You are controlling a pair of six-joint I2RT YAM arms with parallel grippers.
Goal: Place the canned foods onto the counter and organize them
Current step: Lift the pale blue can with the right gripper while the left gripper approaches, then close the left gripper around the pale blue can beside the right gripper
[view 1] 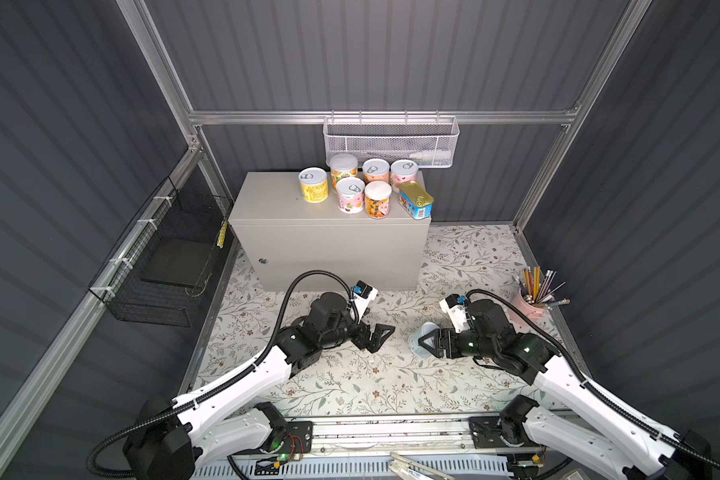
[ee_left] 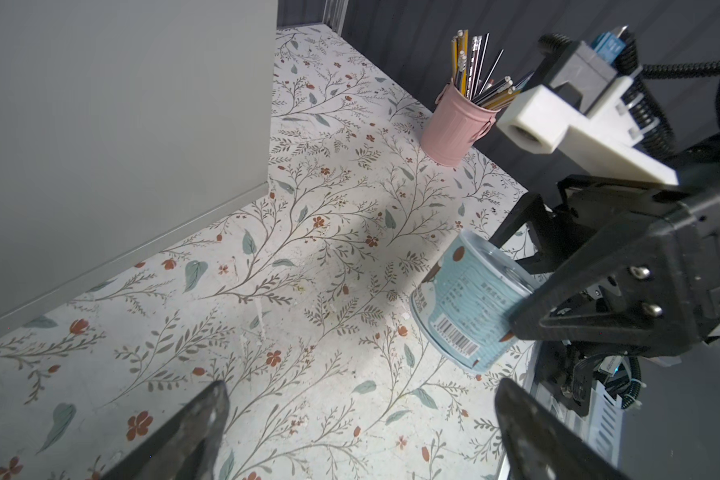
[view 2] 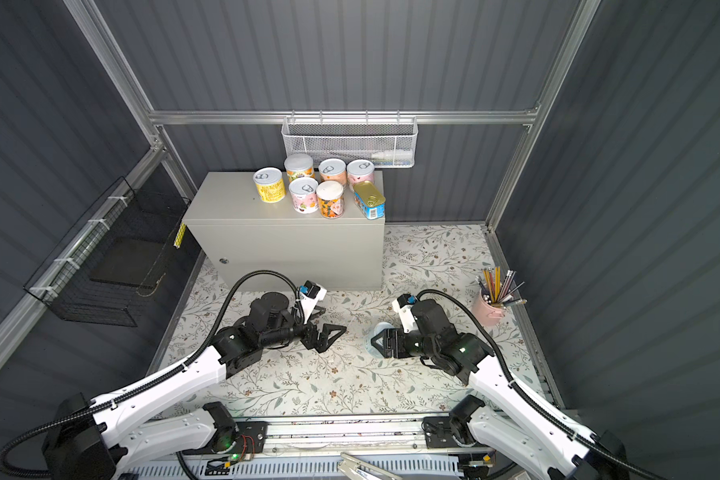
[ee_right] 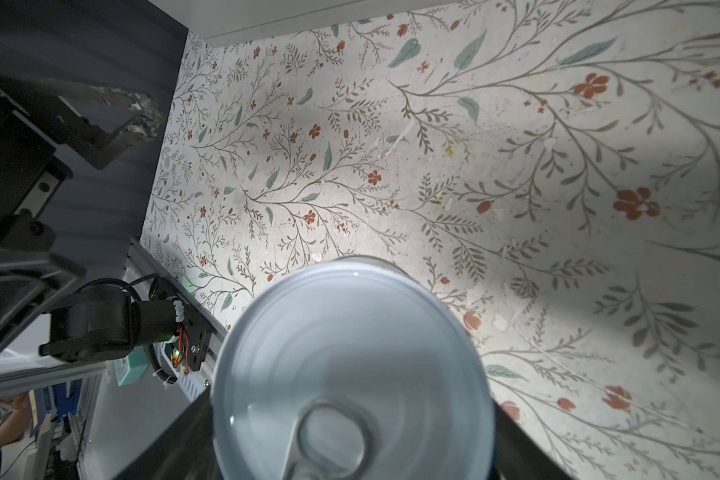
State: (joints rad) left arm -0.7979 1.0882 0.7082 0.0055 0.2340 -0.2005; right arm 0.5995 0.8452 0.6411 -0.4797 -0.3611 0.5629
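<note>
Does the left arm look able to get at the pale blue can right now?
Probably only partly. The left gripper is open and the floral mat between it and the pale blue can is bare, but the right gripper is shut on the can, its fingers covering two sides.

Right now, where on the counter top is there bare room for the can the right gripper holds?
The counter's left half is bare, from its left edge to the yellow can. The right half is crowded: other round cans packed close, blue tin at the right edge.
</note>
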